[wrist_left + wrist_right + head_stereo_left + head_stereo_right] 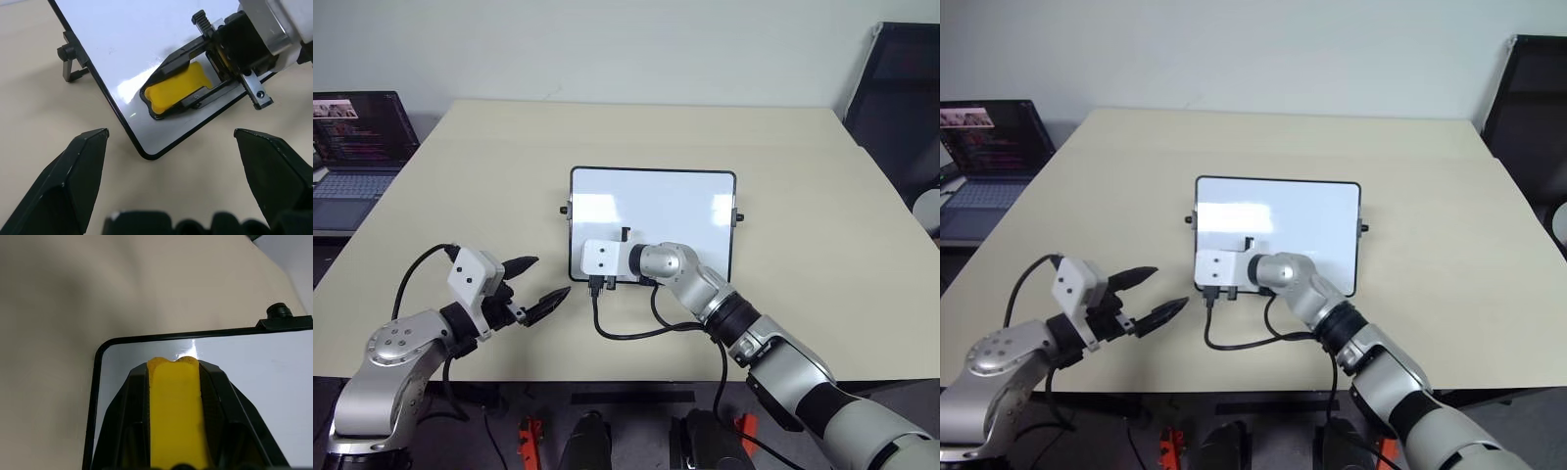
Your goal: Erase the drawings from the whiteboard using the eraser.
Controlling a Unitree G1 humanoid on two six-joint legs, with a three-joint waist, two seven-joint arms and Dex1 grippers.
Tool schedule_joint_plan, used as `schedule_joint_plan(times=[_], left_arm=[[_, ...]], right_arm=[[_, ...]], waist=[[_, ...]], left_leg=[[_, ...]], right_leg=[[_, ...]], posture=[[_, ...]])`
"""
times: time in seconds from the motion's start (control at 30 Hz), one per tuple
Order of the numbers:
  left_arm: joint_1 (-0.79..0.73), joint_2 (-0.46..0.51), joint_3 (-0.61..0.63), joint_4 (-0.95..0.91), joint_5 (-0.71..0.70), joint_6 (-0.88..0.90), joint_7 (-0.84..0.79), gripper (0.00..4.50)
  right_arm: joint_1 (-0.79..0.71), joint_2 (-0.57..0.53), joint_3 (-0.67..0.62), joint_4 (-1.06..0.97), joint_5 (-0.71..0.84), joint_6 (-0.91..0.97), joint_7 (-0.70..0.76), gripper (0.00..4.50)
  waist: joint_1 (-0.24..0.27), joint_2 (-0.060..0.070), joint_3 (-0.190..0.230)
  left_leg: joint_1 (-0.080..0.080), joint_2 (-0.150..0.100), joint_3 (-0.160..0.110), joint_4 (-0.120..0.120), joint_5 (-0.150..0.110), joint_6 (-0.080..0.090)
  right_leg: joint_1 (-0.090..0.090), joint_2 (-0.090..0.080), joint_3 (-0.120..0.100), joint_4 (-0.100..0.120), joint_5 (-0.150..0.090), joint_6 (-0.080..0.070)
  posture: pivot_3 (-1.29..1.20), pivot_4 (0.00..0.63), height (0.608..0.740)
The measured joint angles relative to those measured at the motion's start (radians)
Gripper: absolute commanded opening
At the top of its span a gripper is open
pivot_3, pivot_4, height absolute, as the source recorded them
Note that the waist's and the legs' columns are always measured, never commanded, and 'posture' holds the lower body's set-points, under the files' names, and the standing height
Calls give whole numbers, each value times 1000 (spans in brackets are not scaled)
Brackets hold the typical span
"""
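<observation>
The yellow eraser (173,89) lies flat against the whiteboard (656,211) near its lower left corner, its long axis running along the right gripper's (174,382) two black fingers (176,58), which are clenched on its long sides, its free end pointing toward the board's left edge. The board rests on the beige surface (489,166), side knobs jutting out. Just off that corner, the left gripper (534,286) hovers over the surface with its fingers spread wide, grasping nothing. A laptop (357,147) sits at far left.

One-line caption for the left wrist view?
Right gripper presses the yellow eraser onto the whiteboard near its corner.
</observation>
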Motion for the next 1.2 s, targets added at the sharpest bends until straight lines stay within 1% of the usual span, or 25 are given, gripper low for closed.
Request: schedule_joint_plan(times=[0.07,0.17,0.37,0.47,0.6,0.73,0.87,0.9,0.93,1.07,1.2], left_arm=[[-3,0,-6,0,0,2,0,4500],[-9,0,-9,0,0,7,0,4500],[-54,0,-11,-9,-20,44,2,4500],[-75,0,-13,-23,-31,65,3,4500],[-114,4,-23,-23,-35,87,-2,4500],[-167,9,-51,-17,-35,88,-22,4500],[-225,38,-101,-1,-32,106,-55,4500],[-236,53,-119,-1,-31,112,-70,4500],[-243,66,-135,0,-30,117,-84,4500],[-323,68,-210,7,-32,128,-146,4500],[-411,73,-276,30,-21,115,-226,4500]], right_arm=[[-21,15,-30,36,1,-1,-90,1018],[-74,4,-90,78,4,2,-166,1018],[-67,-32,-105,64,26,-13,-160,1017],[-11,-91,-92,3,22,-60,-133,1017],[113,-188,-43,-147,-16,-131,-96,1017],[203,-220,-46,-261,-20,-96,-75,1017],[270,-223,-166,-444,45,62,-67,1015],[288,-224,-205,-506,71,110,-59,1015],[301,-226,-239,-563,92,156,-53,1015],[442,-222,-393,-843,180,454,-43,1015],[554,-222,-498,-1028,195,718,-71,1015]], waist=[[3,1,1],[8,0,0],[18,0,0],[25,-1,0],[23,-1,0],[20,0,0],[21,0,1],[22,0,1],[21,0,1],[27,1,1],[22,2,2]], left_leg=[[0,0,-1,0,2,-2],[0,0,-1,0,4,-2],[0,-1,-1,0,5,-1],[0,-1,0,0,5,-1],[-1,-1,0,0,5,-1],[-1,-1,0,0,6,-1],[-5,-1,-1,0,6,-2],[-6,-1,-1,0,6,-2],[-6,-1,-1,0,6,-2],[-8,-1,-2,-1,4,-5],[-8,-1,-1,-1,4,-5]], right_leg=[[0,0,0,0,1,-2],[0,0,0,0,2,-3],[1,0,0,0,2,-3],[2,0,0,-1,2,-2],[1,0,0,-2,1,-2],[1,0,0,-1,2,-2],[-1,0,0,-1,2,-1],[-1,0,-1,-2,4,3],[-1,0,-1,-2,4,5],[-2,0,-3,-3,1,6],[-2,0,-2,-3,1,6]], posture=[[0,150,740],[0,150,740],[0,150,740],[0,150,740],[0,150,740],[0,150,740],[0,150,740],[0,150,740],[0,150,740],[0,150,740],[0,150,740]])
